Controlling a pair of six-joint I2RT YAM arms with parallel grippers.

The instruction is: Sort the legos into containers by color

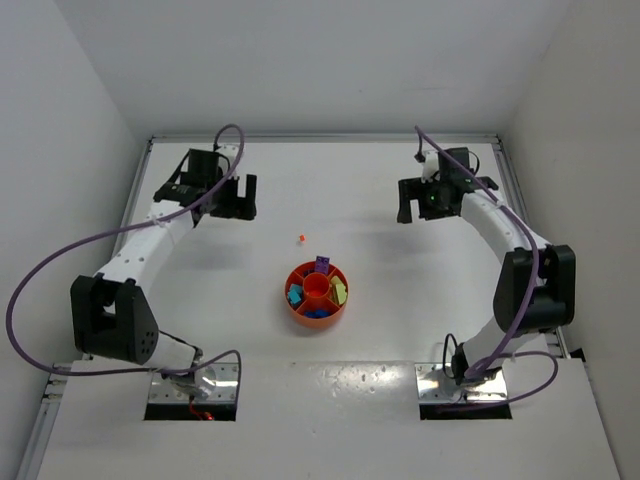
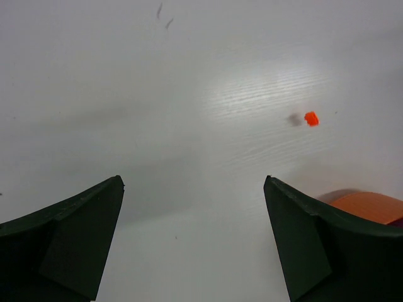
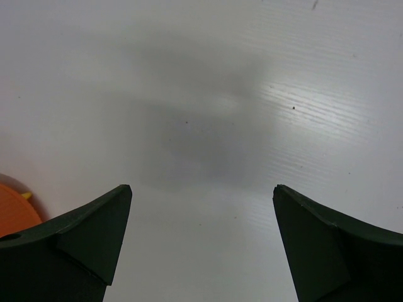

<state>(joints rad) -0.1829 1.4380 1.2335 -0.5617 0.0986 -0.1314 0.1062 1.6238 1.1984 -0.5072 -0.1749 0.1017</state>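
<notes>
Left tool (image 2: 194, 182) and right tool (image 3: 201, 189): both spread wide, empty, over far tabletop (image 1: 400, 300). Between them, one stray orange brick (image 2: 311, 118), just beyond tray (image 1: 296, 312); other bricks (image 1: 340, 291) in its wedges. Likely last pick. Next: lower right tool over brick, pinch, carry to matching section.

White table (image 1: 330, 190) (a few dark specks (image 2: 159, 10)), plain white walls (image 1: 320, 60)

The top camera looks down on the whole white desk (image 1: 330, 190) from above its near edge. Both wrist cameras hang close over it, each apparently catching the round orange plastic tray (image 1: 298, 314) at its rim.
</notes>
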